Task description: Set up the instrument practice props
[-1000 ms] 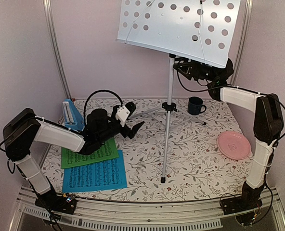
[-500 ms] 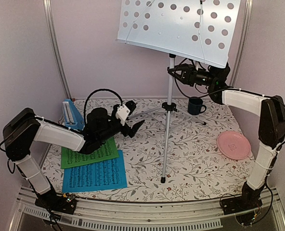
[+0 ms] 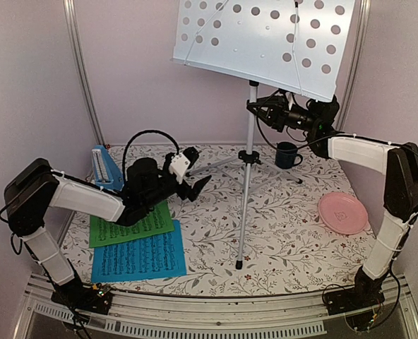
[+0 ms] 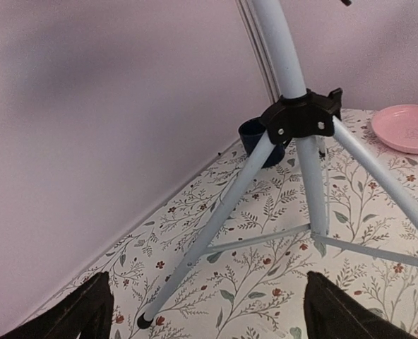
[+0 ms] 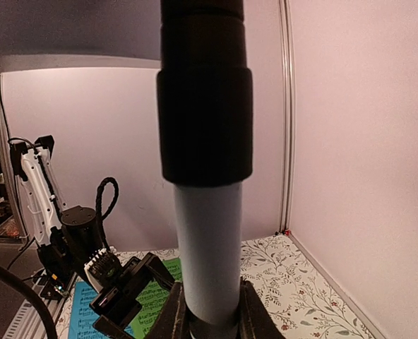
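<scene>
Music stand (image 3: 248, 176) is planted upright on its tripod in the middle of the desk (image 3: 279, 233), with the green sheet (image 3: 131, 224), blue sheet (image 3: 138, 258) and metronome (image 3: 104, 168) lying well apart from it at the left. Its pole is clamped by the right fingers (image 5: 175, 311) just beneath a black collar (image 5: 205, 92). The left fingers (image 4: 89, 311) are spread wide near the tripod legs, with nothing between them. A repositioning seems intended — the grip should be held square and any shift made slowly, since the top-heavy stand could be tipped. Only part of the right fingers is shown — firmness cannot be judged, and the perforated panel (image 3: 262, 42) is cut off above.
</scene>
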Robot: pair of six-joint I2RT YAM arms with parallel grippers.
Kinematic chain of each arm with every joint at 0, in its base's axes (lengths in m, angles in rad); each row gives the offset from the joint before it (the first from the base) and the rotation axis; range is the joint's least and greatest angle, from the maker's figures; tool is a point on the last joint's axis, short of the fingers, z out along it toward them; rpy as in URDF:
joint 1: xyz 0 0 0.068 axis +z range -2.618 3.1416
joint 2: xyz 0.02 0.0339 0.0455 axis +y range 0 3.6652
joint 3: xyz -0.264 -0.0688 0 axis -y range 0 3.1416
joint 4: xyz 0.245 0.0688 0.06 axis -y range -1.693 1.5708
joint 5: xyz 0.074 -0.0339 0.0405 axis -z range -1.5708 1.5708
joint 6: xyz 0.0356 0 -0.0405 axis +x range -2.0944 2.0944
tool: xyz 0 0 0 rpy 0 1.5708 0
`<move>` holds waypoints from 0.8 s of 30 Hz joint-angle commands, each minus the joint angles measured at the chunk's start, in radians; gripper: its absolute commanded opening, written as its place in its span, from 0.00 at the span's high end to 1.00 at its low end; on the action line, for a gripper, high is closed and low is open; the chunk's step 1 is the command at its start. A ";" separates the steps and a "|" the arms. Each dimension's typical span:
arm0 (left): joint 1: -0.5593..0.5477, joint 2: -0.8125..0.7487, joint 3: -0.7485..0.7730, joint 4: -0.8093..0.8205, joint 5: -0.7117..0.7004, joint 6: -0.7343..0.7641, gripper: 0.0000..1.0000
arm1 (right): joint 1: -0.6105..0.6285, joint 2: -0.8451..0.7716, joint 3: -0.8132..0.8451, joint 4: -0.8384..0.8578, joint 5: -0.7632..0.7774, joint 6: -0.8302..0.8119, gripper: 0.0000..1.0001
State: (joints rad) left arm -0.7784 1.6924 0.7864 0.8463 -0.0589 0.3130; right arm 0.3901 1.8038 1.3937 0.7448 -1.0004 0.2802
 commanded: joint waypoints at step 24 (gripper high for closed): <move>0.036 -0.087 -0.032 -0.013 -0.025 -0.044 0.06 | 0.014 0.065 -0.174 -0.088 -0.099 -0.040 1.00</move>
State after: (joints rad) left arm -0.7601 1.6432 0.7692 0.8383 -0.0734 0.2840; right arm 0.3908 1.7878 1.3018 0.8341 -0.9810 0.2749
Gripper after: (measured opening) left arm 0.936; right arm 0.191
